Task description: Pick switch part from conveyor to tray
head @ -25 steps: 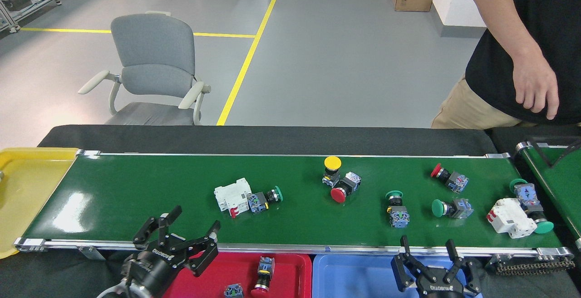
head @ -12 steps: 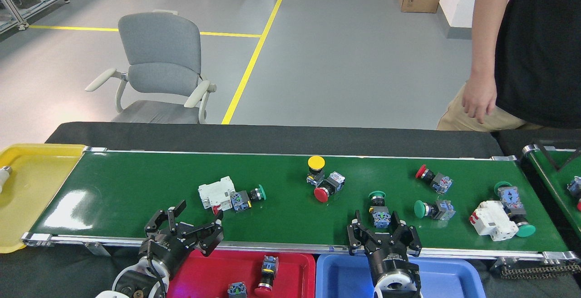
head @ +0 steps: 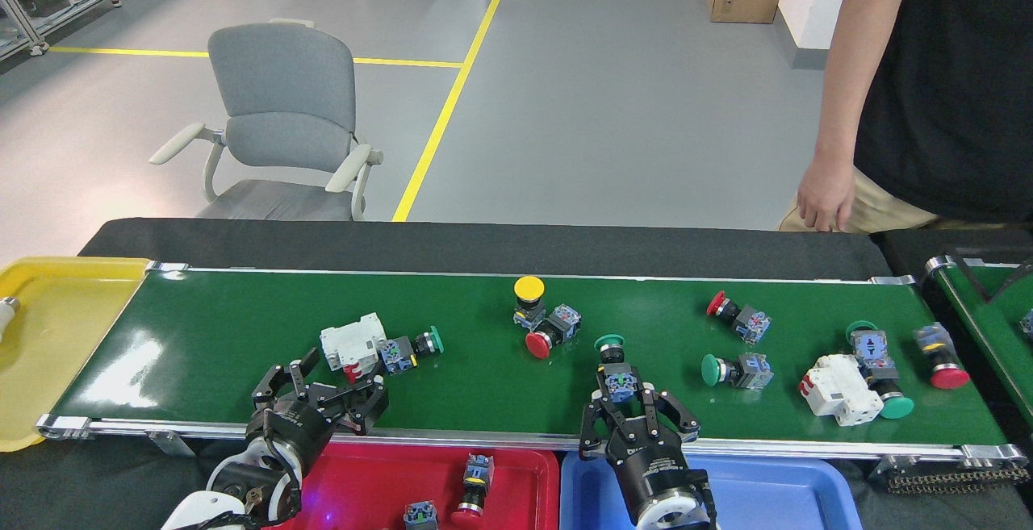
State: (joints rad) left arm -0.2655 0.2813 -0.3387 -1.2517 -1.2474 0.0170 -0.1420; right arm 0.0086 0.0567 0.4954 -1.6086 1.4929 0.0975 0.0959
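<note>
Over the near rail of the conveyor (head: pixel 242 328), right gripper (head: pixel 633 409) reaches in with fingers closing on a green-capped switch part (head: pixel 615 367) lying on the belt, blue contact block toward the gripper. Left gripper (head: pixel 319 397) splayed and empty, just short of a white breaker (head: pixel 353 340) with another green switch touching it. Step in hand, as I read it: grasp of the switch by the right arm. Next move calls for lifting the switch across to the red tray (head: pixel 387 482) (two switch pieces already lie in it). Person's hand (head: pixel 823 201) beyond the table's far side.
</note>
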